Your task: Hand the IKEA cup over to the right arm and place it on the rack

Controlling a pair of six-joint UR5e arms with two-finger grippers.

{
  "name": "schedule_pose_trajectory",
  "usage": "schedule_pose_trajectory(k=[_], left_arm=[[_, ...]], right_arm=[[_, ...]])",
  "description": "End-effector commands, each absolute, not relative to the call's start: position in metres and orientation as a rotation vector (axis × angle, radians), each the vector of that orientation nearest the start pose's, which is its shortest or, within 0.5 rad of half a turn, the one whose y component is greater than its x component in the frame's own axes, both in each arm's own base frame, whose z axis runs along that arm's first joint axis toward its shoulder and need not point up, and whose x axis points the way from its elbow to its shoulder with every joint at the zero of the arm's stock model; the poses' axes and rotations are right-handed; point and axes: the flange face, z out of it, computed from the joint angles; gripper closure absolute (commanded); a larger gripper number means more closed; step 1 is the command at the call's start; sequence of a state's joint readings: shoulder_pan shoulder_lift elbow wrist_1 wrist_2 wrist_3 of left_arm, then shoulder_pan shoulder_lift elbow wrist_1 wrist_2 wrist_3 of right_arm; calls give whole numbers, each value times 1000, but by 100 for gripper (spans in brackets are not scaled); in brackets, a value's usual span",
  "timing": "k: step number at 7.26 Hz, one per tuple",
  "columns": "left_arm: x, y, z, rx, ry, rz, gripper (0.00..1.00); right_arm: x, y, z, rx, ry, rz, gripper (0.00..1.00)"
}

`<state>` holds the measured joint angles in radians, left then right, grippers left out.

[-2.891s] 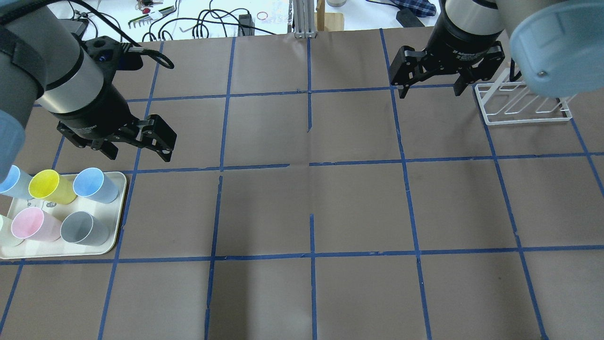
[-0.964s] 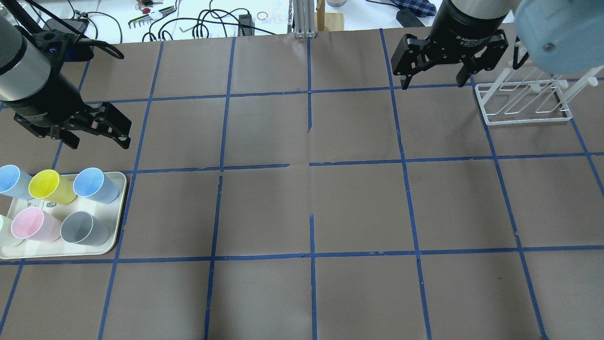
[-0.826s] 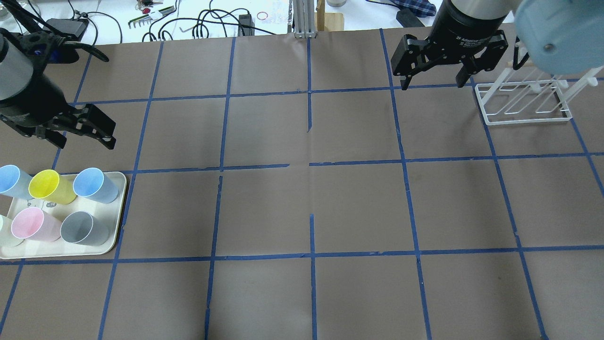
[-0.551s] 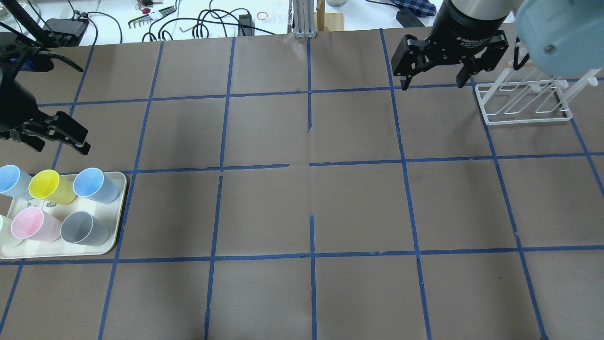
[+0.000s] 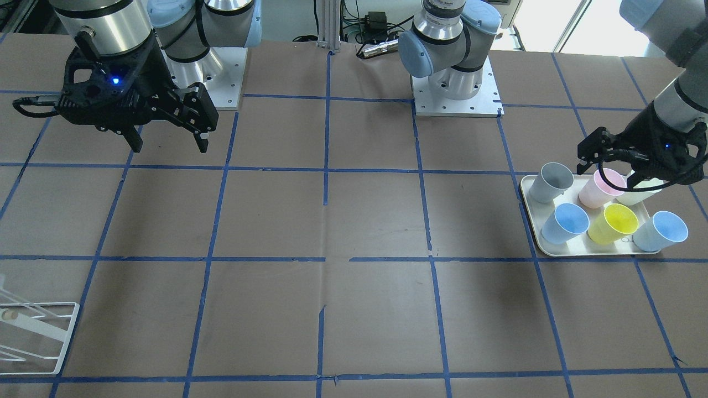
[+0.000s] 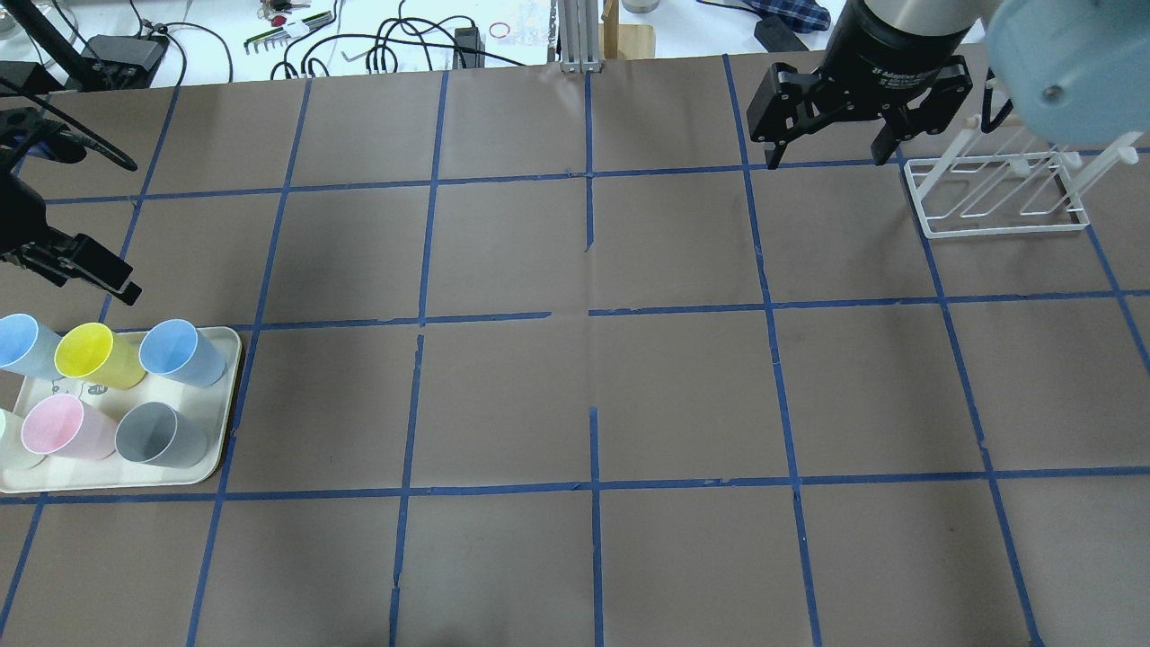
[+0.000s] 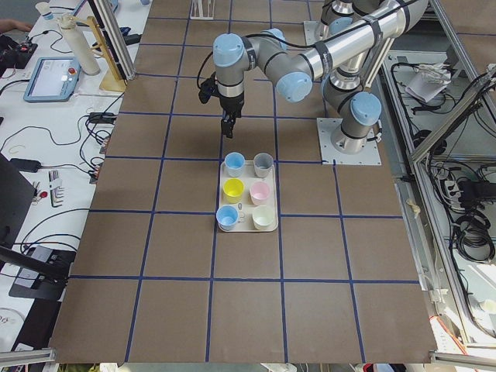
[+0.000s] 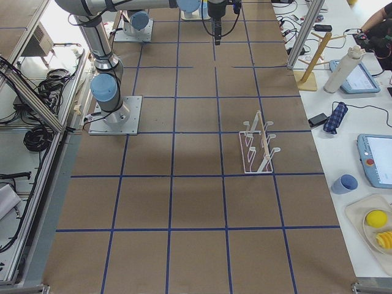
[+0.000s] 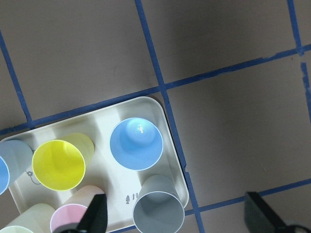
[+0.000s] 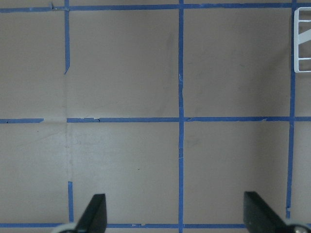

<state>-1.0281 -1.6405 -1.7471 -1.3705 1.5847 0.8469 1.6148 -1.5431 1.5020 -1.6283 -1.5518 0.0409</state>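
IKEA cup (image 6: pixel 180 352) among six on one tray (image 6: pixel 108 477)

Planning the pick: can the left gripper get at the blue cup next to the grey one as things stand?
Probably yes. The left gripper is open and empty near the tray; nothing covers the blue cup. The yellow cup and grey cup stand close, so finger room looks tight.
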Motion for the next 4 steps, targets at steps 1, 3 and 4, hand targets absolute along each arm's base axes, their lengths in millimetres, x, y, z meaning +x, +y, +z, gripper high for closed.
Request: schedule_pose_trajectory(k=[1, 3, 4], left_arm=[[178, -506, 345, 555, 3115, 70, 5], [179, -505, 306, 578, 3065, -2, 13], [179, -503, 295, 585, 3079, 22, 13]], right_arm=[[158, -506, 515, -16, 3117, -154, 0], [159, -501, 521, -21, 3115, -171, 0], [159, -501, 522, -21, 3115, -171, 0]])
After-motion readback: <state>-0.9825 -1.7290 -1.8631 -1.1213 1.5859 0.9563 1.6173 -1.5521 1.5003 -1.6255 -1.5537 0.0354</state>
